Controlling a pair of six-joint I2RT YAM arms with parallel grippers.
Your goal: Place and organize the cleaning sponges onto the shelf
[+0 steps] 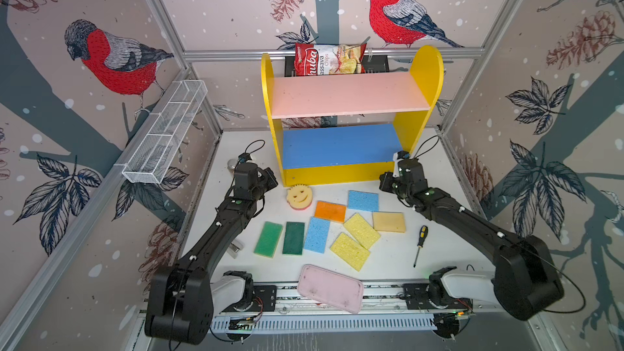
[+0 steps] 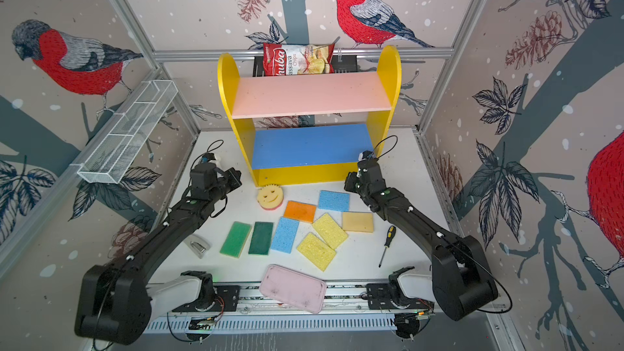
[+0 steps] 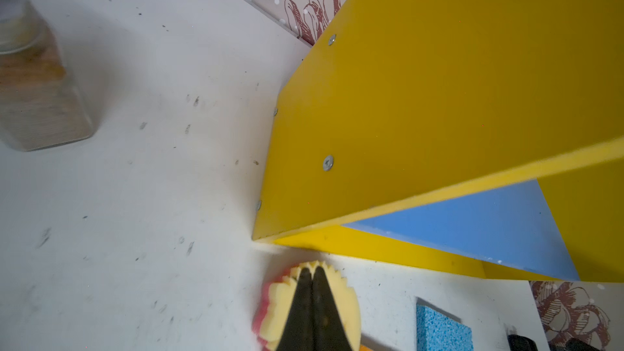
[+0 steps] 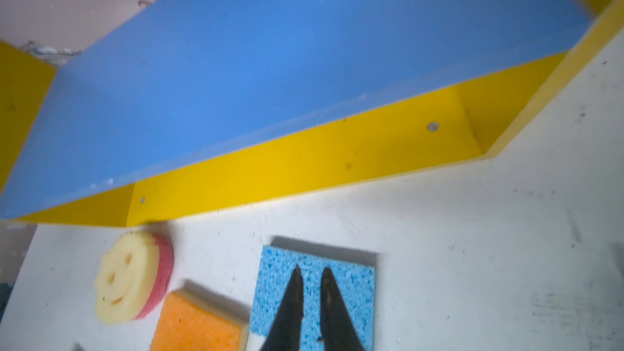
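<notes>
Lying flat on the tabletop (image 1: pixel 388 258) just in front of the shelf (image 1: pixel 334 173), toward the right end of its yellow base, the nearest blue sponge (image 1: pixel 363 200) is presenting its long axis roughly parallel to the shelf's front edge. In the right wrist view the right fingers (image 4: pixel 292 298) are hovering directly over this sponge and pointing toward the shelf. They are standing only narrowly apart with nothing between them; whether the tips are touching the foam is not clear. That gap is looking too small to straddle the sponge, so I am judging that the fingers need widening before they drop across its shorter width. The right arm is clearly the nearer one here.

Toward the left end of the shelf's base, just beside it, the smiley sponge (image 1: pixel 299 197) is lying face up. The left fingers (image 3: pixel 302 298) are hanging above it, pressed together and gripping nothing. The orange sponge (image 1: pixel 330 211) is lying between these two, a little farther from the shelf, and the remaining sponges are spreading farther out from the shelf's front. The shelf's blue board (image 1: pixel 341 145) and pink board (image 1: pixel 347 94) are sitting bare.
</notes>
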